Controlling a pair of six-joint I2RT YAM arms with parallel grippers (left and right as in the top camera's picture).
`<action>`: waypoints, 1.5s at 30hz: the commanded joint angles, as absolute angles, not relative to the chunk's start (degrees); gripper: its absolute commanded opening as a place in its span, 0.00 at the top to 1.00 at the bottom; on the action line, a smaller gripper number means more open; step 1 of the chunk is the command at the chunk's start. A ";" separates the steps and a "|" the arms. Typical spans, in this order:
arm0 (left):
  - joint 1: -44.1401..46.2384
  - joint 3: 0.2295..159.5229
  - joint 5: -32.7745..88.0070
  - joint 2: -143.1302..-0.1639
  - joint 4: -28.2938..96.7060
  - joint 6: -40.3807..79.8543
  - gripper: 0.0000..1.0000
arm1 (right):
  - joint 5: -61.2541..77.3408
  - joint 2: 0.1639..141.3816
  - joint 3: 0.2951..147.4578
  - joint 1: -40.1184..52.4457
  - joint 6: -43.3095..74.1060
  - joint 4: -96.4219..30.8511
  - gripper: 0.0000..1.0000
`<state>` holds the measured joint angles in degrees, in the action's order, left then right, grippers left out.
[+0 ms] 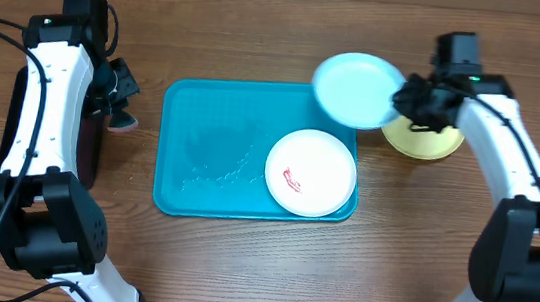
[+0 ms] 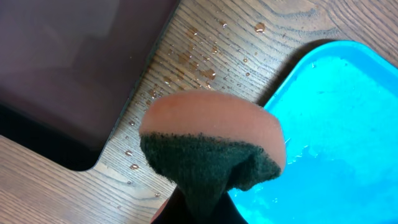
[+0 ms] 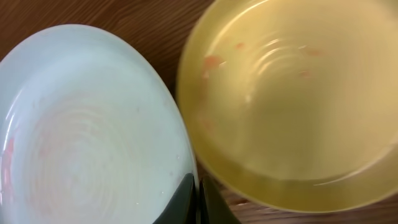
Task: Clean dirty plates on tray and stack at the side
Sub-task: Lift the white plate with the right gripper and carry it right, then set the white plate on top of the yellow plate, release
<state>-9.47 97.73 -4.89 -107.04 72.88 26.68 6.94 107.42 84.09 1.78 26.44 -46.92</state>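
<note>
Overhead, right fingers (image 1: 407,95) pinch the tilted light blue plate (image 1: 357,88) by its rim beside the yellow-green plate (image 1: 424,143), left fingers (image 1: 118,95) clamp a sponge (image 1: 124,122), and between them the tray (image 1: 212,125), lengthwise from one to the other, holds the red-smeared white plate (image 1: 310,172).

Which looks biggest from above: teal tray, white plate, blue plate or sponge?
Largest: teal rectangular plastic tray
Alike: light blue round plastic plate and white round plastic plate (blue is held up, so unsure)
Smallest: orange sponge

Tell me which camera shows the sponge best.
Left wrist: the sponge is large in the lower middle of the frame, orange top and dark green scrub side plain. Overhead shows it only small, left of the tray. Right wrist shows none of it.
</note>
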 commanded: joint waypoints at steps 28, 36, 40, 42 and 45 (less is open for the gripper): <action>-9.37 94.91 -4.40 -107.57 70.22 27.27 0.96 | -6.09 106.54 77.12 -8.38 28.77 -41.32 0.96; -9.37 94.91 -4.43 -107.57 70.22 27.27 0.96 | -8.54 106.54 77.12 -8.38 28.77 -41.67 0.82; -9.37 94.91 -4.43 -107.57 70.22 27.27 0.96 | -7.31 106.54 77.12 -8.32 28.75 -41.50 0.64; -9.37 94.91 -4.43 -107.57 70.22 27.27 0.96 | -5.26 106.54 77.12 -8.32 28.73 -41.43 0.47; -9.37 94.91 -4.43 -107.57 70.19 27.27 0.96 | 1.41 106.54 77.12 -8.32 27.68 -40.97 0.35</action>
<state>-9.47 95.13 -4.84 -107.04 70.39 26.68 -4.84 107.11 77.19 -8.23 28.36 -41.54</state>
